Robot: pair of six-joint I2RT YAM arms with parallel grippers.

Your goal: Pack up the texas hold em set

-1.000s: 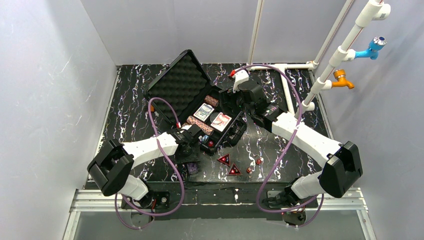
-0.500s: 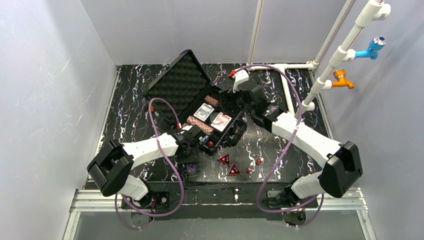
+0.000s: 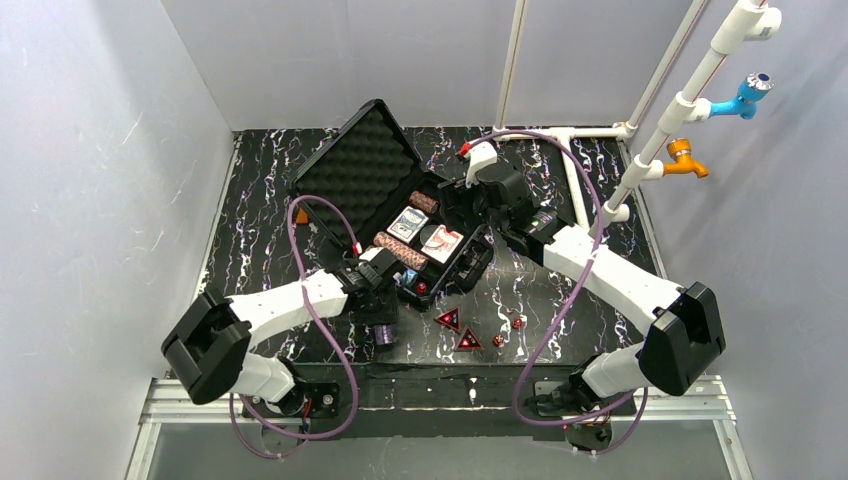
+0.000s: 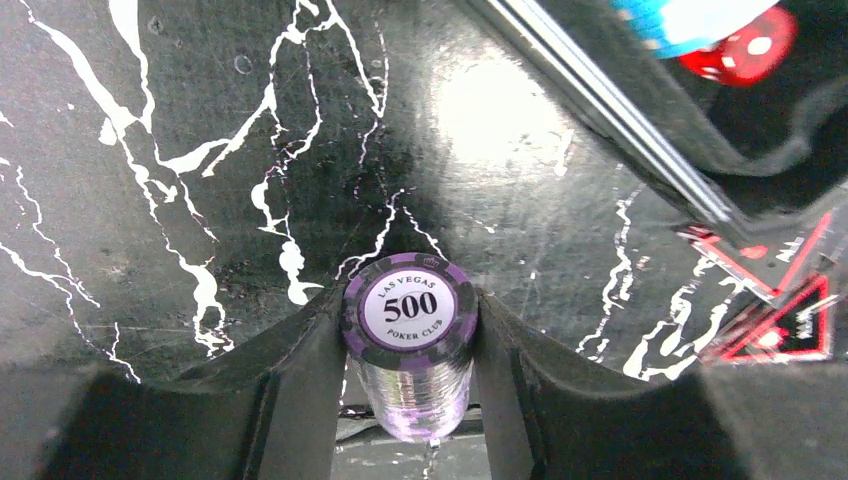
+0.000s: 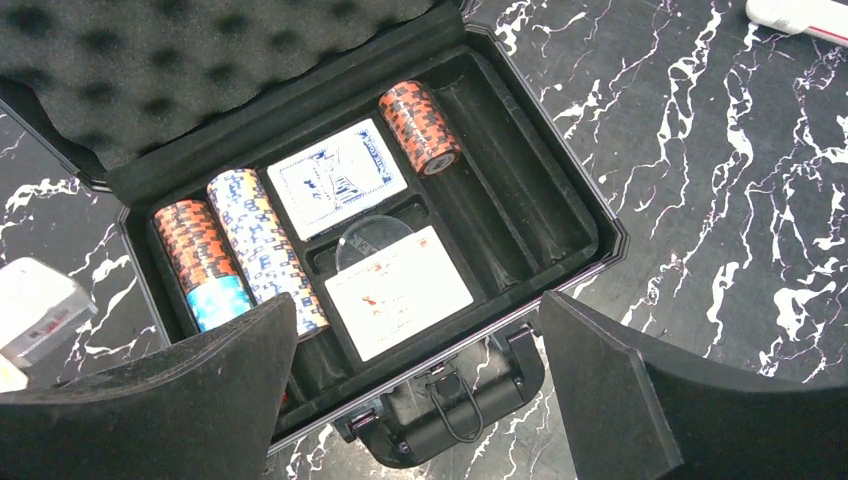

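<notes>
L gripper (image 4: 408, 322) pinches purple chip roll (image 4: 410, 312); R gripper (image 5: 415, 305) spread over case (image 5: 560, 215). Risk: slick roll slips w/ lift.

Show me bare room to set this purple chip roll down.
Bare: table left of the case lid, and the empty slot beside the orange roll. Crowded: in front of the case, among red markers, dice and the left gripper holding the purple chip roll.

Case (image 3: 478, 262) open on table (image 3: 260, 230), lid (image 3: 360, 165) raised behind-left; in tray: two card decks (image 5: 336, 180) side by side at centre, chip rolls (image 5: 258, 245) along their near-left side, further roll (image 5: 420, 125) behind them, one die (image 3: 421, 288) in near compartment. Before case, on table: two triangular markers (image 3: 447, 319); two dice (image 3: 518, 323) to their right; lone chip roll (image 4: 410, 345) left of markers, near case's front-left corner.
</notes>
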